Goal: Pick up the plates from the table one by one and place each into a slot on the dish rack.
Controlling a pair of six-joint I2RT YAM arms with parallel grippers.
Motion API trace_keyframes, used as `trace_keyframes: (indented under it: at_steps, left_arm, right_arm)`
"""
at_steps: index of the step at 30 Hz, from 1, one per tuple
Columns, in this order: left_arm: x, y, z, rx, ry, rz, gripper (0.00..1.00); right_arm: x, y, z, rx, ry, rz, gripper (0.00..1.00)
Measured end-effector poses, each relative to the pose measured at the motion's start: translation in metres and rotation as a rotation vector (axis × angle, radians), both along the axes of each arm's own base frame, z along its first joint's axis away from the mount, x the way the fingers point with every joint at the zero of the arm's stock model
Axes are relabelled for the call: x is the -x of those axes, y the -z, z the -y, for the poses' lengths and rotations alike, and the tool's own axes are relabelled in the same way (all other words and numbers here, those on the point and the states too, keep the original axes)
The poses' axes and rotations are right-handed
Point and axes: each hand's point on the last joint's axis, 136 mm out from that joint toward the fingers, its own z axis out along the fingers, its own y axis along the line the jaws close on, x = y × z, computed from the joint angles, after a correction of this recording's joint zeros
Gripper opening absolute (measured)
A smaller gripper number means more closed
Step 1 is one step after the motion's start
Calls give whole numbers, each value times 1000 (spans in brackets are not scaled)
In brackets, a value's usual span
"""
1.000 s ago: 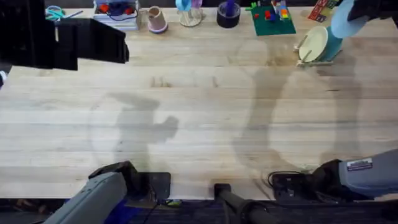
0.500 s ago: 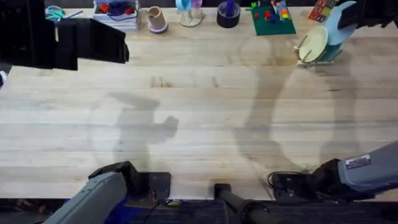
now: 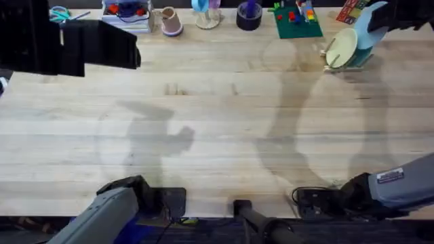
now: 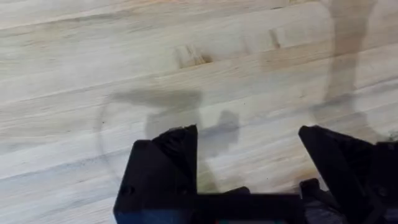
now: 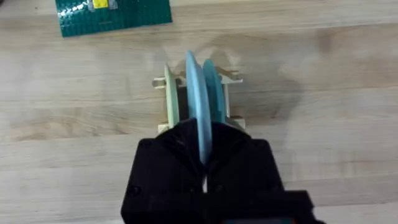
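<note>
R fingers point(image 5: 204, 163) clamp pale blue plate point(image 5: 196, 106) on edge over rack point(image 5: 231, 99) — seemingly slotted; L fingers point(image 4: 249, 155) apart.

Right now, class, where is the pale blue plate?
The pale blue plate stands on edge in the right gripper, over the dish rack at the table's far right, between the cream and teal plates.

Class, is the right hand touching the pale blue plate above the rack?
Touching. The right wrist view shows the right hand closed on the rim of the pale blue plate, edge-on over the dish rack.
</note>
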Motion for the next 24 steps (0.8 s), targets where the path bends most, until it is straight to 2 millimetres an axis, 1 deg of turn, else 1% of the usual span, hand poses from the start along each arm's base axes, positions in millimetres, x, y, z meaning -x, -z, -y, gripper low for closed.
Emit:
trace_keyframes:
  at_steps: [5, 9, 15, 24]
  left_arm:
    - [0, 0, 0, 0, 0, 0, 993]
    - [0, 0, 0, 0, 0, 0, 993]
    - [0, 0, 0, 0, 0, 0, 993]
    - [0, 0, 0, 0, 0, 0, 993]
  right_arm:
    - [-3, 20, 0, -18, 4, -43, 33]
    - [-6, 20, -3, -15, -5, -38, 33]
    - [-9, 26, -11, -16, -20, -50, 33]
    - [-9, 26, -11, -15, -21, -50, 33]
